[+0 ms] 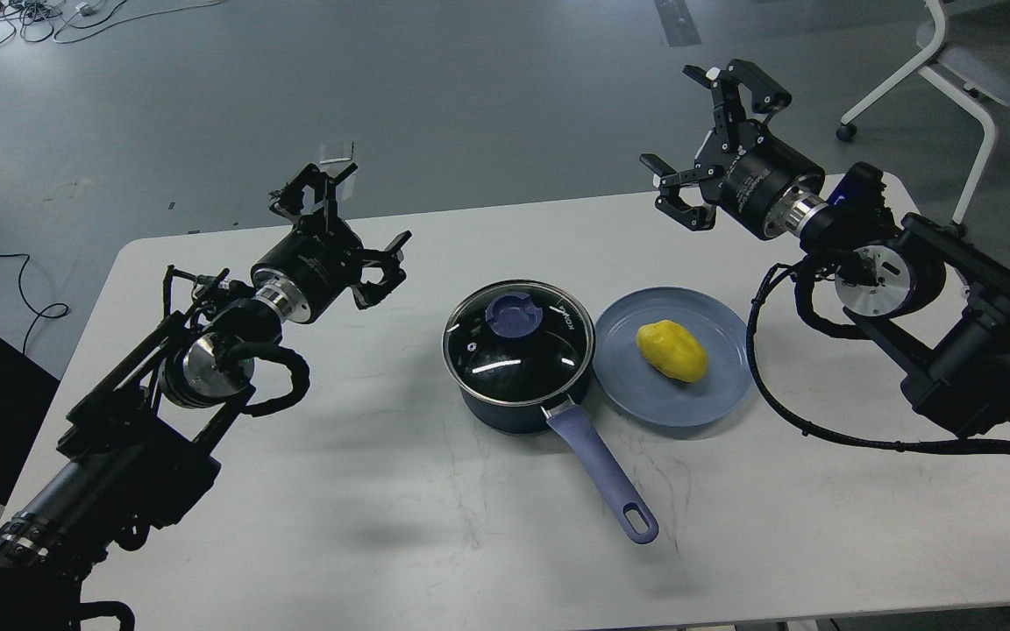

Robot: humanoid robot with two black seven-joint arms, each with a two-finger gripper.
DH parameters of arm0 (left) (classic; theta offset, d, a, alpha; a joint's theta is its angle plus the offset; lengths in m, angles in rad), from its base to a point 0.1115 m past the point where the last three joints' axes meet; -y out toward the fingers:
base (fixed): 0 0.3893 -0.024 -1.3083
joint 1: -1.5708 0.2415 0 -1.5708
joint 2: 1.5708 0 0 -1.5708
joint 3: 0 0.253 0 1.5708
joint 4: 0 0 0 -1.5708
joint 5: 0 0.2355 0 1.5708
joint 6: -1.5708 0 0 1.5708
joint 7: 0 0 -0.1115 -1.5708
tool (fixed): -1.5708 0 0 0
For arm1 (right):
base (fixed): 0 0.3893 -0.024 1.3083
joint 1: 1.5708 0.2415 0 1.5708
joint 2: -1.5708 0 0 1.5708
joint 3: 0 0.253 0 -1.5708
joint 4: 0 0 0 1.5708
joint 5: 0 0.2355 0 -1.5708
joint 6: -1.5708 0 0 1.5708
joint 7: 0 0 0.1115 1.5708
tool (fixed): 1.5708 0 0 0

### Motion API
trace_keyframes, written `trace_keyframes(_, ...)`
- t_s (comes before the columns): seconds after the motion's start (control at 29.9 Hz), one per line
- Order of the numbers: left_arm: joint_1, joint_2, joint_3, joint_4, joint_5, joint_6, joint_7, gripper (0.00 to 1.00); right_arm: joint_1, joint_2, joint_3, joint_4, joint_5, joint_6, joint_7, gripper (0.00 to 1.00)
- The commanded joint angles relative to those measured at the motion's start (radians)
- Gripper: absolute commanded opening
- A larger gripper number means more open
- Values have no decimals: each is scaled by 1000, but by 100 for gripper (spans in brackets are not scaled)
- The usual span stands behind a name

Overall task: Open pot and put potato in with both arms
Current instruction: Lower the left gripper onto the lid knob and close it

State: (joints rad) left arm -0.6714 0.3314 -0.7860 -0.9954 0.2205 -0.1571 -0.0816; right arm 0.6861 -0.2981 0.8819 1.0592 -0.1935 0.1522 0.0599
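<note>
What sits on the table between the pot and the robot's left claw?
Nothing: in the head view, only bare white table lies between the open left gripper and the lidded pot.
</note>
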Motion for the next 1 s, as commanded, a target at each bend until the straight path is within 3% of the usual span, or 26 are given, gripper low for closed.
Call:
trace_keyframes(0.0,-17,1,7,-35,348,98,-153,98,-2,-13,0,-2,-3,-2,3,100)
trace_keyframes(0.03,-16,8,20,-54,459,138,-190,98,-5,-21,2,-2,-1,-3,3,100)
trace_keyframes(0.07,-16,8,21,-54,461,139,-190,98,-5,-21,2,-2,-1,-3,3,100)
trace_keyframes(0.17,-16,29,63,-117,777,234,-296,98,-11,-45,14,-2,-1,-3,8,100)
trace_keyframes(0.2,-17,43,66,-126,930,307,-334,98,-13,-56,15,-2,-1,-3,8,100)
trace_keyframes(0.23,-22,47,86,-131,1094,389,-346,98,-13,-65,15,-2,-1,-3,9,100)
trace_keyframes(0.27,-22,48,86,-131,1096,390,-346,98,-13,-65,15,-2,-1,-3,9,100)
trace_keyframes(0.33,-57,51,167,-135,1345,511,-348,98,-14,-73,20,-2,-1,-2,9,100)
trace_keyframes(0.4,-88,58,241,-138,1433,551,-359,98,-14,-76,29,-2,-1,-3,9,100)
trace_keyframes(0.6,-206,100,493,-160,1701,561,-372,98,-31,-76,38,-2,-1,-3,11,100)
trace_keyframes(0.84,-243,94,577,-121,1823,544,-382,98,-42,-76,40,-2,-1,-5,11,100)
trace_keyframes(0.97,-260,-3,645,-34,1811,541,-380,98,-42,-76,45,-2,-1,-6,11,100)
